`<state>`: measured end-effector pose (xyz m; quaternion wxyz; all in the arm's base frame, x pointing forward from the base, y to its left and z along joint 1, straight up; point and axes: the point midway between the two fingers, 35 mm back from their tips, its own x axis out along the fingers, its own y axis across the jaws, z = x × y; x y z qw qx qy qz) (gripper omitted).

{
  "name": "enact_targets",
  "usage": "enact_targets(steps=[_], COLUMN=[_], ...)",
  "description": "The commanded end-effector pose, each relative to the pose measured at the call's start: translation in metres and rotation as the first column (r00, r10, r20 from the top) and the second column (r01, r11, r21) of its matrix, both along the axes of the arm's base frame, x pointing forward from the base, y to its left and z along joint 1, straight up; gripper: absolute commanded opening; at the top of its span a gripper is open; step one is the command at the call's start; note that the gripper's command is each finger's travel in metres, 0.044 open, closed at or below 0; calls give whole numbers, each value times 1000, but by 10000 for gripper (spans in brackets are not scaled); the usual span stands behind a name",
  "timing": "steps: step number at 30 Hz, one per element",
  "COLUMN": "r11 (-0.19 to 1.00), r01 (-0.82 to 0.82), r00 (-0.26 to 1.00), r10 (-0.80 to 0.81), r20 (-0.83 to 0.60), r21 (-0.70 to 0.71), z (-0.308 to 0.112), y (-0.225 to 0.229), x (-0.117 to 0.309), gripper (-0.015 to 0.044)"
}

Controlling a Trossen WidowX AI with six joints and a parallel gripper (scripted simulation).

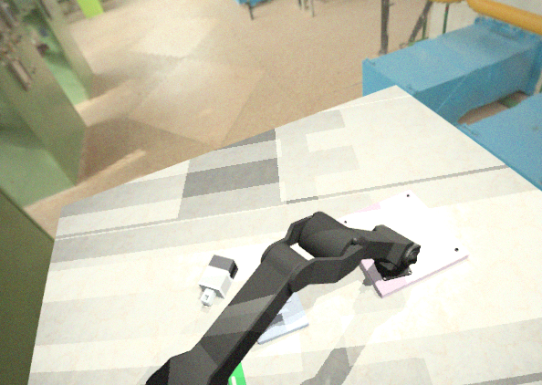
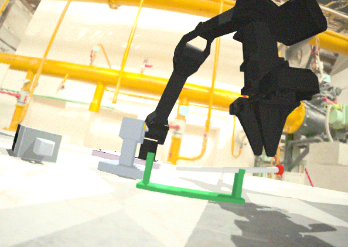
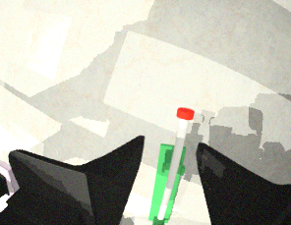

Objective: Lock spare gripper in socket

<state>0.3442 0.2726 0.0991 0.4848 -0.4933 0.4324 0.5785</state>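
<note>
The lock pin, a white rod with a red head, lies along the green rack. It crosses the rack's post near the head; how its far end is supported is unclear. My gripper is partly open and empty, pointing down above the pin near its head end. The socket block tops the pale blue mount; no pin shows in it. The spare gripper lies on the table, its spigot sticking out.
The arm's base stands on a pale pink plate. The arm reaches over the mount in the top view and hides part of it. The socket mount stands between the spare gripper and the green rack in the exterior view.
</note>
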Motion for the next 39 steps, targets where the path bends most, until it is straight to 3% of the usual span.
enact_targets(steps=[1,8,13,19,28,35,39], r11=[1000,1000,1000,1000,1000,1000,1000], r01=[0,0,0,7,8,8,8], r00=[1000,1000,1000,999,998,998,998], r10=[0,0,0,-7,-8,-8,-8], r20=[1,-5,-6,53,62,62,62], r21=[0,-4,-4,3,3,3,3], z=[11,28,20,71,74,16,8], y=[0,-2,-1,-55,-62,-60,-61], x=[0,-2,-2,12,14,17,16], gripper=[200,200,331,180,180,180,180])
